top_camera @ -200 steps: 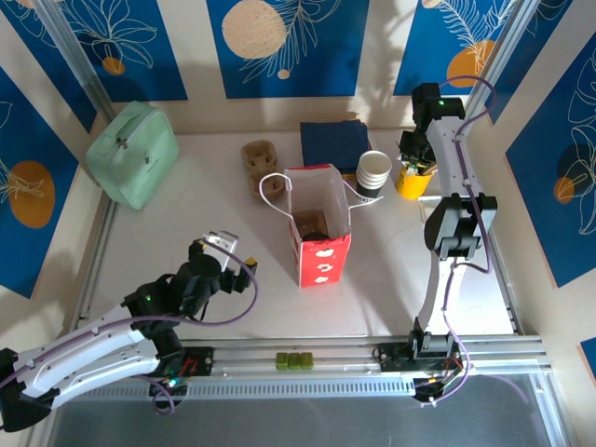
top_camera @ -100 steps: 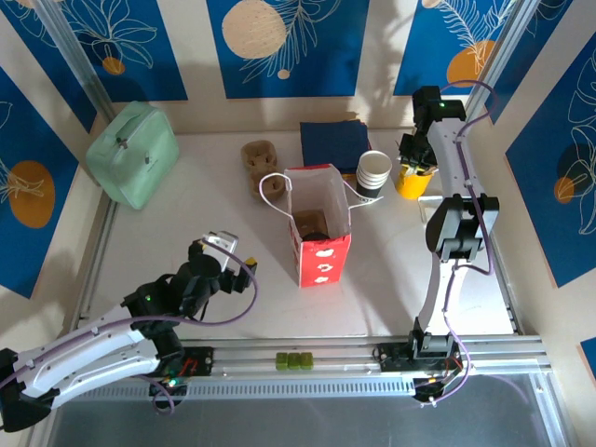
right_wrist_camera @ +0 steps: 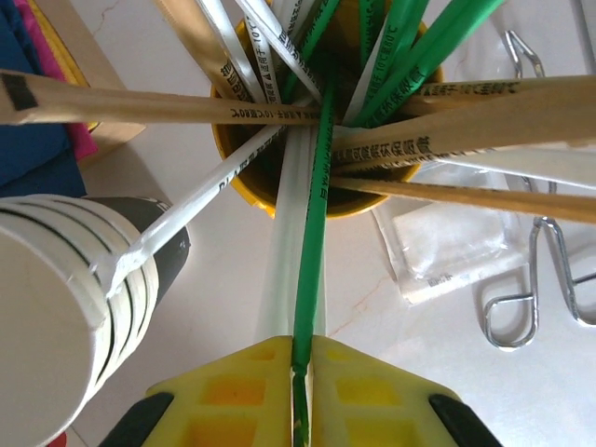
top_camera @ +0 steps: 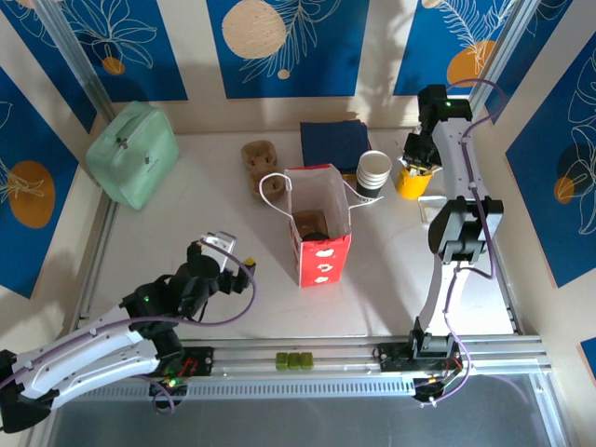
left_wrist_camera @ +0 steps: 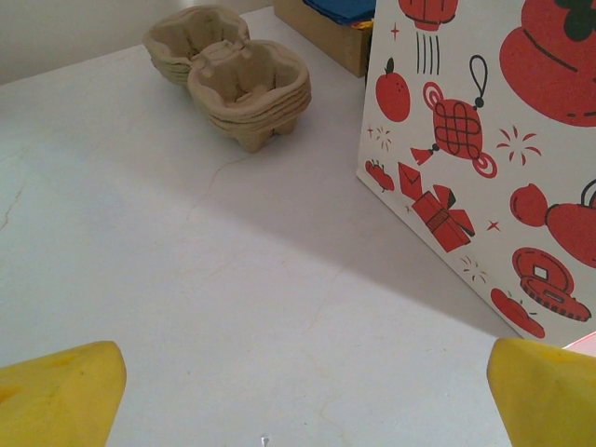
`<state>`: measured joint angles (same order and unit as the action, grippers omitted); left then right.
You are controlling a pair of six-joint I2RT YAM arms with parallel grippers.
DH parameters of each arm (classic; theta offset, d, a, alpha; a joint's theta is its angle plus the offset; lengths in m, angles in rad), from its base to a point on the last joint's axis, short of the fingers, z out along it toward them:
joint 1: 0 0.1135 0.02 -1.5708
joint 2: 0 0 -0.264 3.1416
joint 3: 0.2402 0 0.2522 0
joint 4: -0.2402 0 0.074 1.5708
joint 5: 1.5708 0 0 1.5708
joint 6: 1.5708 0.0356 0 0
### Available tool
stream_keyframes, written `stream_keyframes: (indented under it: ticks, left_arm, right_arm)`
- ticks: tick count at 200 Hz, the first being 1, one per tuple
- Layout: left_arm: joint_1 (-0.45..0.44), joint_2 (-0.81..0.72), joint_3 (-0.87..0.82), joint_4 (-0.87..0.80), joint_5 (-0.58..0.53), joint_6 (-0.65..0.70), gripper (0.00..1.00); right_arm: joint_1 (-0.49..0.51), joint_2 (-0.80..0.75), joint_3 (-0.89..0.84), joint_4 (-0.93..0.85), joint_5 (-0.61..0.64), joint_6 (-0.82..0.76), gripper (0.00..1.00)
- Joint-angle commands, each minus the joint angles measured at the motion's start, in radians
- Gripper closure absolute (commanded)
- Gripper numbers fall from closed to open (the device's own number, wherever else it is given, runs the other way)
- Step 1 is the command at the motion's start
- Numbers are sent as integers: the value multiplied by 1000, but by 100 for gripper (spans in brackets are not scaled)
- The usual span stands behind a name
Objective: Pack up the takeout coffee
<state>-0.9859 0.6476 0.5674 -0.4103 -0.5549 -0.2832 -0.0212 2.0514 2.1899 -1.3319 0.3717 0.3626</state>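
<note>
Pinching a green straw (right_wrist_camera: 315, 233) in the yellow pot (top_camera: 411, 182) at upper right, the right gripper (right_wrist_camera: 300, 361) clamps it, likely for the takeout coffee (top_camera: 312, 223), apparently the dark-topped shape inside the open bag (top_camera: 322, 250) at centre, while the left gripper (left_wrist_camera: 303, 396) idles spread and empty.

left arm (top_camera: 93, 349): laid low, stretched from the near-left base toward the middle of the table
left gripper (top_camera: 235, 253): jaws spread wide, nothing held; yellow fingertips (left_wrist_camera: 58, 396) seen way out at both bottom corners of the wrist view
right arm (top_camera: 453, 168): stood up tall, reached out to the far right
right gripper (right_wrist_camera: 300, 372): pointed down, yellow pads pressed together on a thin green straw (right_wrist_camera: 315, 214)
</note>
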Motion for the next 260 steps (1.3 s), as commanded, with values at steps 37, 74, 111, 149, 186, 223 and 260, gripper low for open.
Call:
stream_keyframes:
  ticks: [37,74,111,149,186,223,260]
  left_arm:
    - [4,-38,27,-22,-2,-25,1]
    - [3,-49,29,-28,-4,-34,1]
    - [4,-54,30,-28,-1,-44,1]
    - [4,-57,34,-36,0,-58,1]
    - [4,-60,40,-41,-1,-66,1]
    - [4,-65,39,-50,1,-81,1]
    - [4,-72,38,-53,2,-85,1]
  right_arm:
    - [-5,-181,33,-59,-7,5,91]
    - [-4,-301,28,-84,-46,0,95]
    - [-3,-399,30,-124,-82,1,98]
    - [-5,-477,69,-188,-206,20,99]
    - [-7,-552,68,-182,-587,51,99]
    - [10,-615,99,-190,-754,101,100]
    - [37,-670,112,-170,-885,154,100]
